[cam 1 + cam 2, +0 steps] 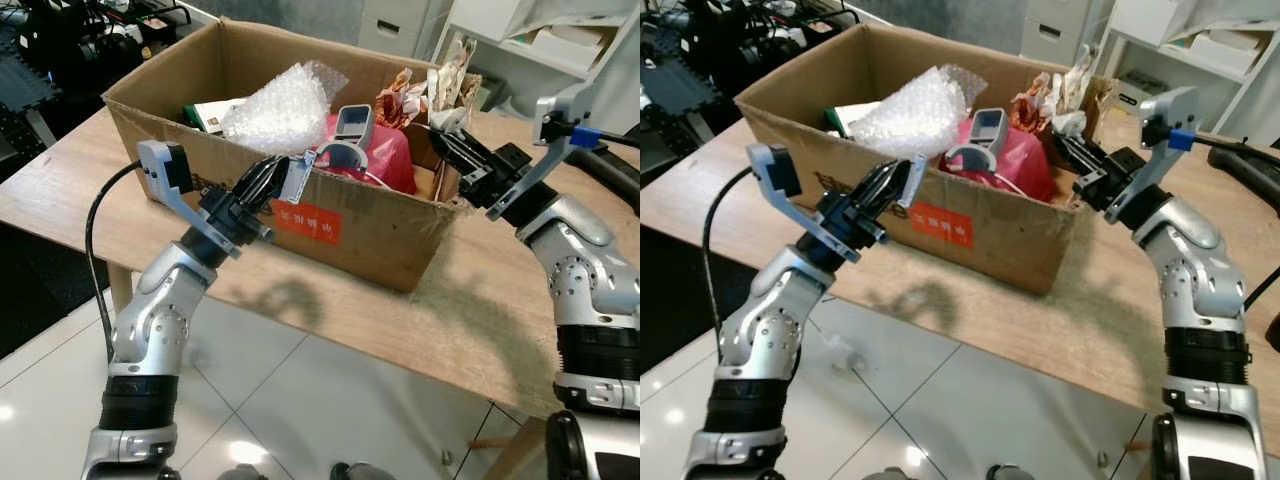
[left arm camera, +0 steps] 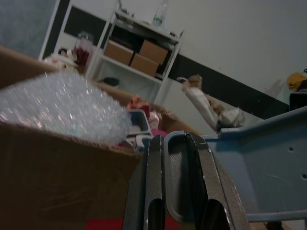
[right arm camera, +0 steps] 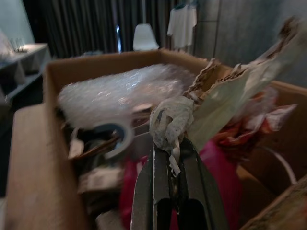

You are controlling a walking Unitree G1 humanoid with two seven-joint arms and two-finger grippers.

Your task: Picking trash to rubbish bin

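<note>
Crumpled paper scrap (image 3: 171, 120) | pinched in right tool (image 3: 169, 165) over box (image 1: 380, 235) | left tool (image 1: 262, 185) clenched, at box front

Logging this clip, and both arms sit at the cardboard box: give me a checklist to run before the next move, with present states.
1. Right end effector shut on crumpled pale paper scrap: ok.
2. Scrap above the open brown cardboard box: ok.
3. Left end effector shut on the grey-blue flat plastic piece: ok.
4. Plastic piece past the box's near wall: not yet.
5. Box fully on the light wooden table: ok.
</note>
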